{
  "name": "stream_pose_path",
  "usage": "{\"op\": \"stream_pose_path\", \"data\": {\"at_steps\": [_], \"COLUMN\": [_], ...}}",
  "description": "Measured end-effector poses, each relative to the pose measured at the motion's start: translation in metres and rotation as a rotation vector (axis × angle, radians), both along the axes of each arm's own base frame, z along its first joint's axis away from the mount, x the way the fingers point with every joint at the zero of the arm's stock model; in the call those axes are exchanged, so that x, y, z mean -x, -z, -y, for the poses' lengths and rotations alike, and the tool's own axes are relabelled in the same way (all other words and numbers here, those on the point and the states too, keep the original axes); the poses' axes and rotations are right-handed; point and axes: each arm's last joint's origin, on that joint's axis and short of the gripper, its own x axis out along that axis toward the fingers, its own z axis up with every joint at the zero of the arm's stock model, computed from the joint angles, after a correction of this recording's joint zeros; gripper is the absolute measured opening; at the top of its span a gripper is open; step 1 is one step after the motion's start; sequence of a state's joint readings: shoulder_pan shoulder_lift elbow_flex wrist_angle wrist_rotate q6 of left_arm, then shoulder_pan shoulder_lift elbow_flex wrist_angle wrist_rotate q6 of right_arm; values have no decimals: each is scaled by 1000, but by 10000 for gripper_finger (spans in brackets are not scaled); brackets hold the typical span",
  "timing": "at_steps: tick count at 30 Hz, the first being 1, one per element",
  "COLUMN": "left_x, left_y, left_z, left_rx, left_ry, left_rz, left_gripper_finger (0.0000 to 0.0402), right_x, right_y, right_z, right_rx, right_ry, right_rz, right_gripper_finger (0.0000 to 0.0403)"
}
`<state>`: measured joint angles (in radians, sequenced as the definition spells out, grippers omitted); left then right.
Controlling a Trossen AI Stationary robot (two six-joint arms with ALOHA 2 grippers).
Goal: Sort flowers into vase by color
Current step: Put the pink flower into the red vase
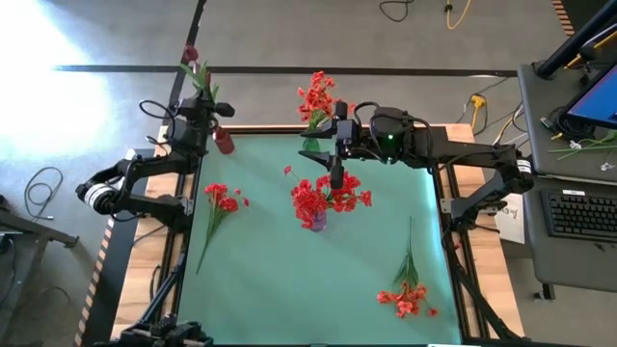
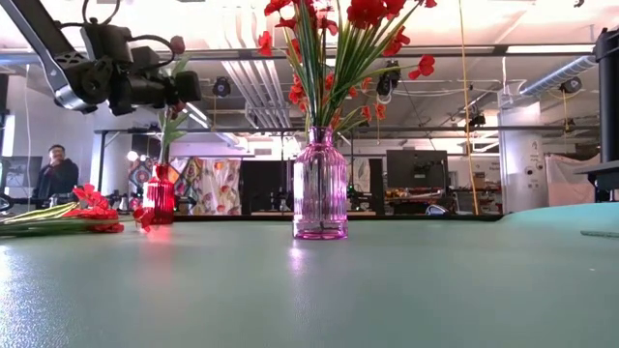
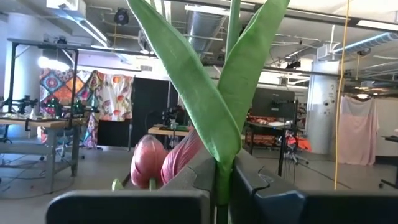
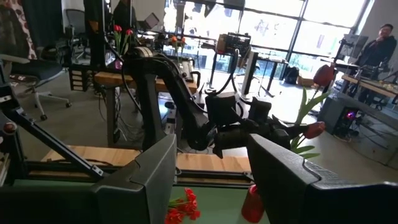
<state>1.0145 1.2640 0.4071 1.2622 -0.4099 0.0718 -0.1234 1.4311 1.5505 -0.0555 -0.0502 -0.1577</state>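
Note:
My left gripper (image 1: 210, 109) stands high over the table's far left corner, shut on a dark magenta tulip flower (image 1: 191, 53). Its bud (image 2: 177, 43) rises above the fingers. Below them the stem runs down toward the mouth of a small red vase (image 2: 160, 196). More pink buds (image 3: 152, 162) show behind the fingers. A pink ribbed vase (image 2: 320, 198) at mid-table holds several red flowers (image 1: 328, 198). My right gripper (image 4: 208, 168) hangs high over the far middle, level, pointing toward the left arm, open with nothing between its fingers. My left gripper pinches the tulip's thin green stem (image 3: 222, 186) between its two fingers, just below where two long leaves (image 3: 205, 93) branch off. The fingers point slightly upward and lie across the stem. The flower stands nearly upright, its bud above the fingers; I cannot tell whether its foot is inside the red vase.
One loose red spray (image 1: 222, 202) lies on the green mat at the left, another (image 1: 410, 294) near the right front. A further red spray (image 1: 316, 96) rises from something green (image 1: 310, 145) at the far edge, beside my right gripper. A person stands in the room beyond.

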Motion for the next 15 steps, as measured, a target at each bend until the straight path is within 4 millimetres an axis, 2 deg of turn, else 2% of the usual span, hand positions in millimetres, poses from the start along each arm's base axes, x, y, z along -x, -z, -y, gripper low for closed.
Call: {"op": "stream_pose_path", "data": {"at_steps": [5, 15], "left_x": [0, 0], "left_y": [6, 21], "left_z": [0, 3], "left_rx": [41, 172], "left_ry": [6, 21], "left_rz": [-7, -49], "left_gripper_finger": [39, 139], "right_x": [0, 0], "right_y": [0, 0], "right_z": [0, 0], "right_rx": [-1, -8], "right_ry": [0, -1], "right_rz": [0, 0], "right_gripper_finger": [192, 192]}}
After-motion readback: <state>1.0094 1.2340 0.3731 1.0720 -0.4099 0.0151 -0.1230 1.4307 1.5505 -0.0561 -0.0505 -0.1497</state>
